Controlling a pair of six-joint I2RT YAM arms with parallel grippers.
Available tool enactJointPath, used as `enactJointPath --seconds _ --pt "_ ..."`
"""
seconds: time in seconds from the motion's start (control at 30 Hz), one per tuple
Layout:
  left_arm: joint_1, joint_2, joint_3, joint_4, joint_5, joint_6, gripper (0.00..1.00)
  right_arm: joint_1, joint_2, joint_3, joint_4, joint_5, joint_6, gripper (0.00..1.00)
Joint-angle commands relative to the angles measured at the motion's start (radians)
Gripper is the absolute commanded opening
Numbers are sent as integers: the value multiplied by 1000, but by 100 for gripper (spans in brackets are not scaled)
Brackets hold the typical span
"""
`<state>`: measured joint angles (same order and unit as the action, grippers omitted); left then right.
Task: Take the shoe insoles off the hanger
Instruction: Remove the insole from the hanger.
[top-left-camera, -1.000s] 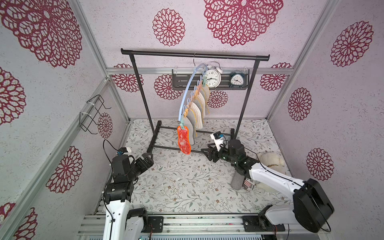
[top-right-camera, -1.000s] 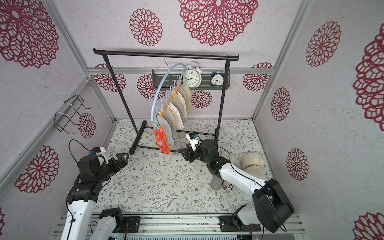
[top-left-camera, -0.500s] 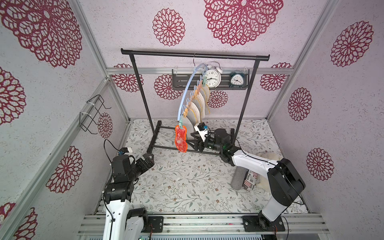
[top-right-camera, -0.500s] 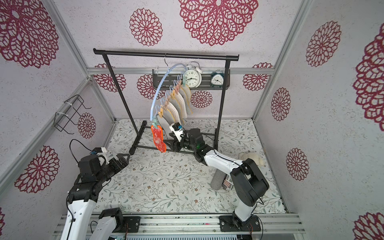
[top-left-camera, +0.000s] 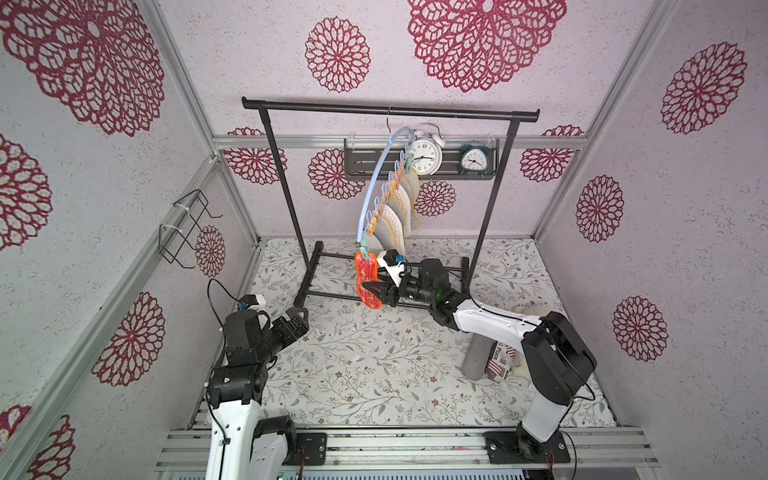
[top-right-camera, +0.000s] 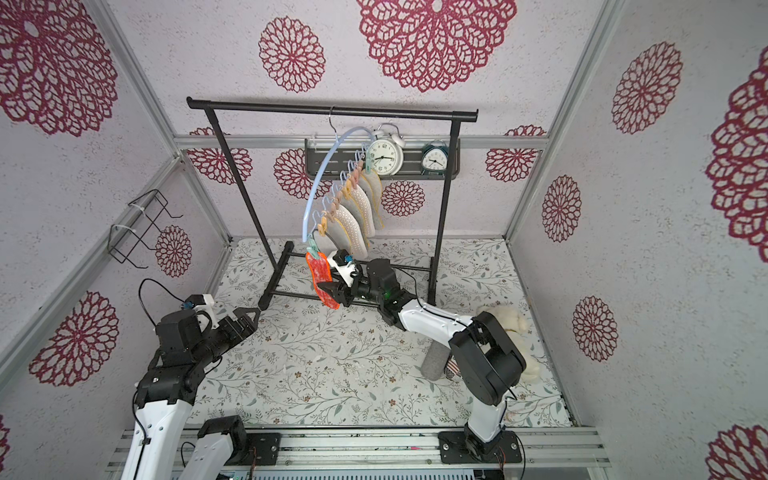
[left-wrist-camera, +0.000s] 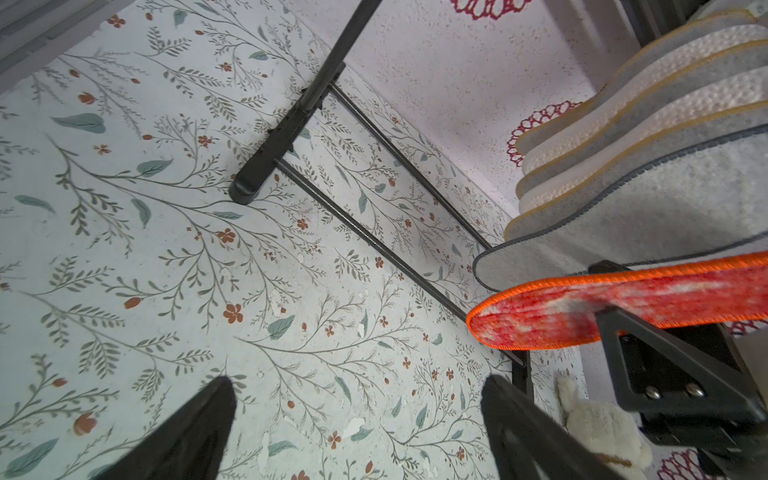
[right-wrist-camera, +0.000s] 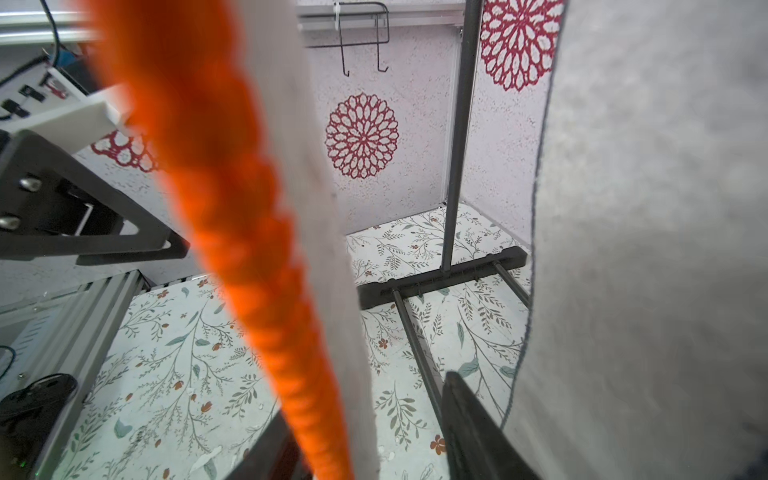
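In both top views the hanger (top-left-camera: 374, 185) (top-right-camera: 316, 178) hangs from the rack (top-left-camera: 332, 106), with insoles (top-left-camera: 395, 216) clipped along it. The right tool (top-left-camera: 374, 291) straddles the orange insole (top-left-camera: 367, 274) at its low end. The left tool (top-left-camera: 300, 312) hovers above the surface (top-left-camera: 353, 374), well apart.

Left wrist view: the left tool (left-wrist-camera: 357, 380) gapes wide, empty.

Right wrist view: the orange insole (right-wrist-camera: 232, 208) runs between the right tool's fingers (right-wrist-camera: 473, 424), one finger clear of it, not clamped.
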<state>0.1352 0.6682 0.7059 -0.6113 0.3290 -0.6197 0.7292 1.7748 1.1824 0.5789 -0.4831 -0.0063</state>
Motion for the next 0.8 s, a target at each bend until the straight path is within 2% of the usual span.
enactJointPath --seconds 0.0,0.07,0.13,0.3,0.4,0.5,0.6,0.67,0.77 --pt "-7 5 -7 68 107 14 91 3 -8 39 59 -50 3 20" --pt "-9 7 2 89 140 27 90 3 -16 31 75 -72 19 7" --pt "-8 7 15 124 195 58 90 1 -34 8 94 -95 44 0" --pt "-14 16 43 291 386 183 90 -4 -92 -63 116 -196 93 0" --pt "-17 57 87 371 449 290 93 -7 -134 -105 91 -251 94 0" --pt "-29 169 191 406 530 362 92 -11 -171 -135 50 -287 92 0" --pt "-85 313 345 378 584 419 94 -17 -204 -155 11 -318 87 0" --pt "-138 425 476 311 639 465 94 -20 -224 -167 -11 -326 83 0" --pt "-242 554 634 198 654 575 94 -27 -245 -183 -29 -341 87 0"
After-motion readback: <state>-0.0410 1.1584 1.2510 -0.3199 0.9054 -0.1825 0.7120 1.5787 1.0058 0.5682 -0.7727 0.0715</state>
